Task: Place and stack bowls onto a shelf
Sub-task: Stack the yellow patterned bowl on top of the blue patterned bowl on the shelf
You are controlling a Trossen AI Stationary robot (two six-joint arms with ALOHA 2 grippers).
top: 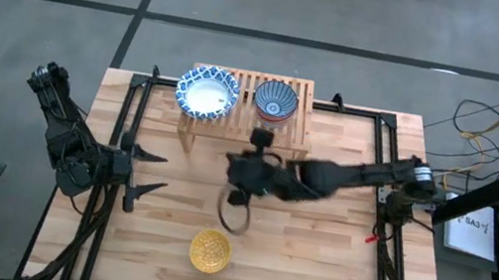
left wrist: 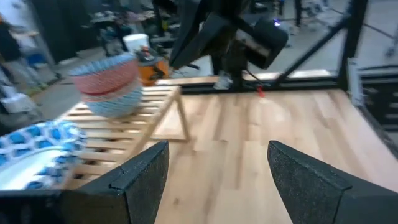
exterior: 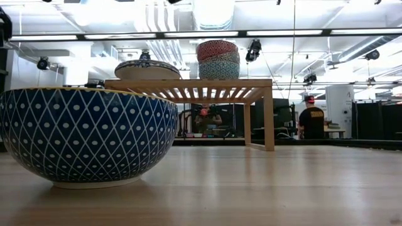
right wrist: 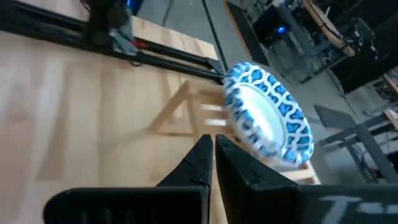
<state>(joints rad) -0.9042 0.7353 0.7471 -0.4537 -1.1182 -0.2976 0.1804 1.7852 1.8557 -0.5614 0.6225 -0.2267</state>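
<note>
tabletop (top: 311, 260) of pale wood planks; left jaws spread, right jaws pressed together empty.

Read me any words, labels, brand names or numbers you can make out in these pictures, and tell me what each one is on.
No text can be read with certainty.
White sheet of paper on the desk beside the table: dark marks, too small to read.
Person's dark shirt in the room behind: any marking too small to read.
Bowls, shelf and robot arms: patterns only, no lettering visible.
</note>
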